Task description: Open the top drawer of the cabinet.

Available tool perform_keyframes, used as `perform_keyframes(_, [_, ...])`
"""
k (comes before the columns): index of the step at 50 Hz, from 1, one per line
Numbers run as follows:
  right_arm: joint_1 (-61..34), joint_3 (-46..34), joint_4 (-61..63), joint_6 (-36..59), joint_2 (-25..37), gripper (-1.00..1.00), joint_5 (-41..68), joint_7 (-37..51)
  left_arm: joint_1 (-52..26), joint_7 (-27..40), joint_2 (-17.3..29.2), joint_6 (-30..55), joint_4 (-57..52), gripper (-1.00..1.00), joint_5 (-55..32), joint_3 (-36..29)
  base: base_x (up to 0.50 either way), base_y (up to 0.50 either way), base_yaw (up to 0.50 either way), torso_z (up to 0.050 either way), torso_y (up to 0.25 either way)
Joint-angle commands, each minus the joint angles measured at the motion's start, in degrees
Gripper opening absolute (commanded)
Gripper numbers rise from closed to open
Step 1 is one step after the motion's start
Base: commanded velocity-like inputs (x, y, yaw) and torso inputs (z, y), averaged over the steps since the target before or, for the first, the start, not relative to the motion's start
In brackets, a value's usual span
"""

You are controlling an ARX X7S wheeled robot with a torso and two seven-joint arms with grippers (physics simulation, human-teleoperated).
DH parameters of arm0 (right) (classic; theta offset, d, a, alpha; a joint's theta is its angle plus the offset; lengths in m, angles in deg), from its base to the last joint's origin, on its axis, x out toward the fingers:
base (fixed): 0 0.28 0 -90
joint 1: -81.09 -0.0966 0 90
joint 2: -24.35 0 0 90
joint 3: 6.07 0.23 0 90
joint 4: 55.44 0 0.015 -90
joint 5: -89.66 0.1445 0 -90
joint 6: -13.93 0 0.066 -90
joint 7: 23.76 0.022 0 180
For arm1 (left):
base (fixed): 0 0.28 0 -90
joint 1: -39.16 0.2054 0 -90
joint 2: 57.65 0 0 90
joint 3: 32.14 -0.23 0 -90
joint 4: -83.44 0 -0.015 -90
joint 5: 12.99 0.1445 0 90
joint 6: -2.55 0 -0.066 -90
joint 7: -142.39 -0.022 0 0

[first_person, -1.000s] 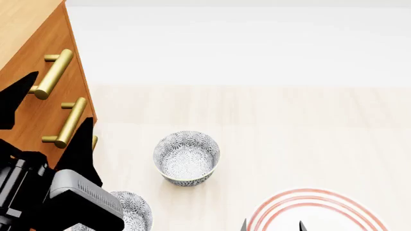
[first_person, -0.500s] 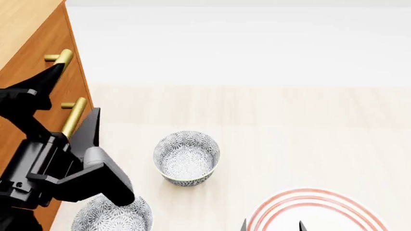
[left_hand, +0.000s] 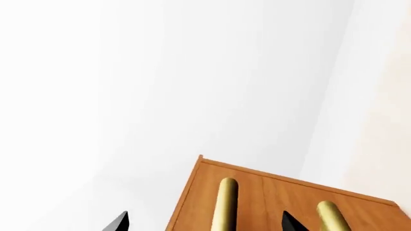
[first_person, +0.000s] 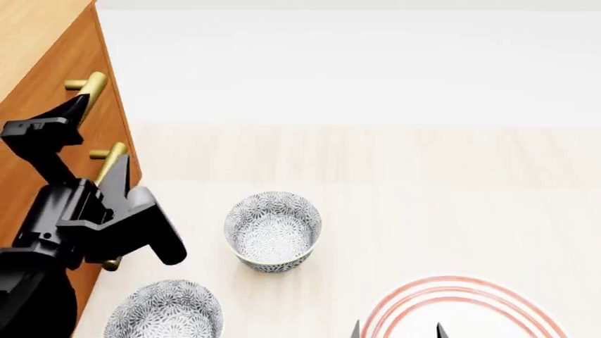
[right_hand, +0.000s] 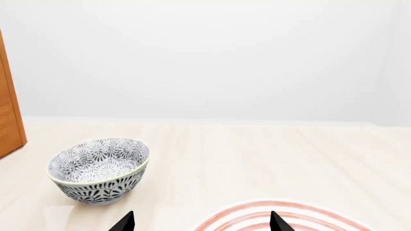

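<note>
The cabinet stands at the left, orange-brown with a lighter top. Its top drawer has a brass bar handle, and the front looks flush with the lower one. My left gripper hovers open in front of the cabinet face. In the left wrist view the top handle runs between the two black fingertips of the left gripper, and the lower handle lies outside them. Whether a finger touches the handle is not visible. My right gripper stays open at the bottom edge.
A patterned bowl sits mid-table and a second one lies near the cabinet's foot, beside my left arm. A red-ringed plate lies under the right gripper. The lower drawer's handle is partly behind the left fingers.
My left arm has swung up and in toward the cabinet face, bringing its open fingers level with the handles and uncovering the near bowl. The right arm has not moved.
</note>
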Motion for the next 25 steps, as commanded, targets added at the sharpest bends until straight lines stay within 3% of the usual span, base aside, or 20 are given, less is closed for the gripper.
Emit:
perform_keyframes(1, [-0.1,-0.3,-0.1,0.0,0.2,1.0,0.2,0.2,-0.6,0.5,-1.7,-2.5,7.3,1.0,0.1,-0.5,0.0,0.0,0.0,0.0,0.0])
perform_keyframes(25, [-0.1,-0.8,0.1,-0.2,0.7,1.0,0.6,0.9,-2.0,0.7,-3.3,-2.4,13.5,1.0,0.6,-0.6,0.0,0.0,0.0,0.0,0.0])
